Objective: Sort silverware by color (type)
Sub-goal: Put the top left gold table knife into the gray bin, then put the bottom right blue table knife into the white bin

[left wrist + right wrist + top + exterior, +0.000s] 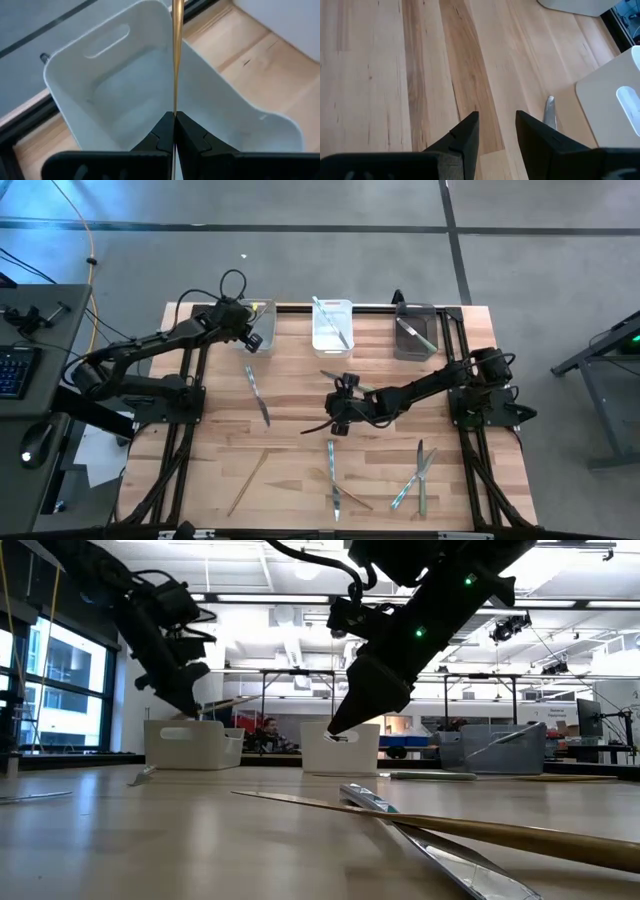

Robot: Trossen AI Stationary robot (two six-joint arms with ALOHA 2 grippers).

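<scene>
My left gripper (175, 117) is shut on a slim gold-tan piece of silverware (176, 50) and hangs over the white left bin (100, 50) at the table's far left (262, 310). My right gripper (497, 125) stands open above the bare table centre (338, 418) with nothing between its fingers; a silver knife tip (549, 112) lies just beside it. More silverware lies flat on the table: a grey knife (258, 395), gold pieces (248, 480) and teal pieces (410, 480). The middle bin (332, 325) holds teal pieces and the grey bin (415, 330) holds a silver-bladed knife with a light teal handle. My left gripper pinches the gold-tan piece at one end (175, 111) between its two fingertips. The piece runs on forward from the fingers, seen edge-on, and reaches out over the bin's opening. It is lifted clear of bin and table (235, 700), the fingers slanting down from the table's left.
The three bins stand in a row along the far edge. Loose cutlery is scattered over the near half, with a gold piece and a silver one (420, 840) crossed close to the low camera. Bare wood lies between the left bin and the grey knife.
</scene>
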